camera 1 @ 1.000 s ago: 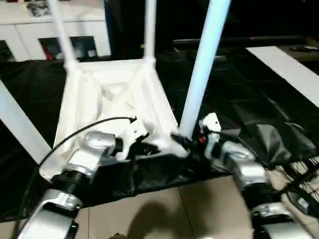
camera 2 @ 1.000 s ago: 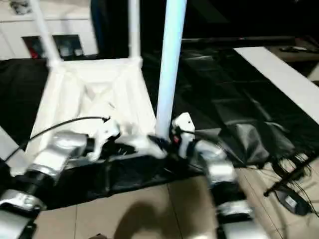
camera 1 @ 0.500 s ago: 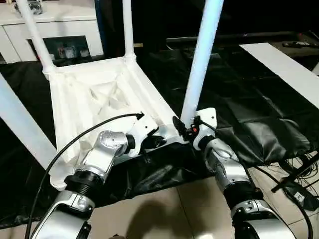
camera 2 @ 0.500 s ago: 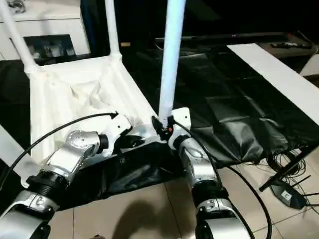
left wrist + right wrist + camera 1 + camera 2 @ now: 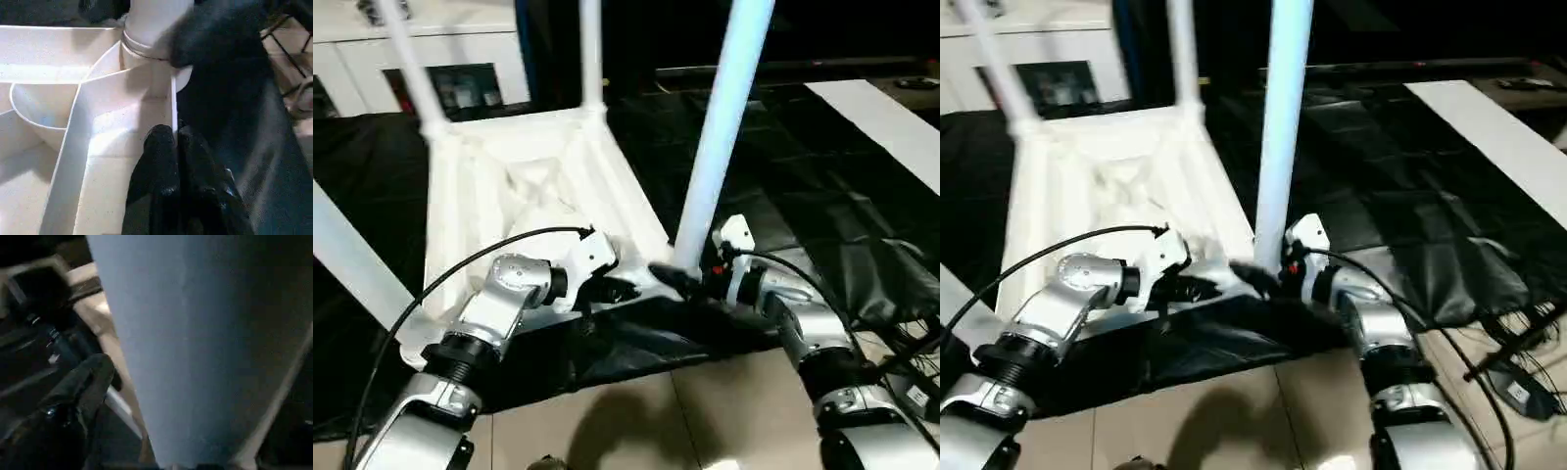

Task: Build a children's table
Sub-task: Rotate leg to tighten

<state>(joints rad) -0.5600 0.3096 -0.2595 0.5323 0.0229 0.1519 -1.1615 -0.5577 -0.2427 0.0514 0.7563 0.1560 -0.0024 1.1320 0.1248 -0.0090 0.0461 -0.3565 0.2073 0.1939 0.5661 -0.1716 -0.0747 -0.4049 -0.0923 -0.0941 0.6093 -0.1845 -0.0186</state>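
Note:
The children's table [image 5: 529,186] lies upside down on a black cloth, its ribbed underside up and white tube legs standing in the corner sockets. The near right leg [image 5: 715,147] rises by my right gripper [image 5: 690,279]. That gripper is open around the leg's base, with one black finger [image 5: 90,382] standing off the tube. My left gripper [image 5: 612,290] is shut on the table's thin near rim [image 5: 172,112], just beside that corner socket. Two far legs [image 5: 590,49] and the near left leg [image 5: 352,255] also stand up.
The black cloth [image 5: 822,176] covers a raised work surface under the table. A white glass-doored cabinet [image 5: 460,59] stands at the back left. A white board [image 5: 891,127] lies at the right, with cables and a stand [image 5: 911,362] near it. Tiled floor [image 5: 607,421] is nearest me.
The camera has shifted. My right gripper's fingers have spread apart at the base of the near right leg. My left gripper stays shut on the rim.

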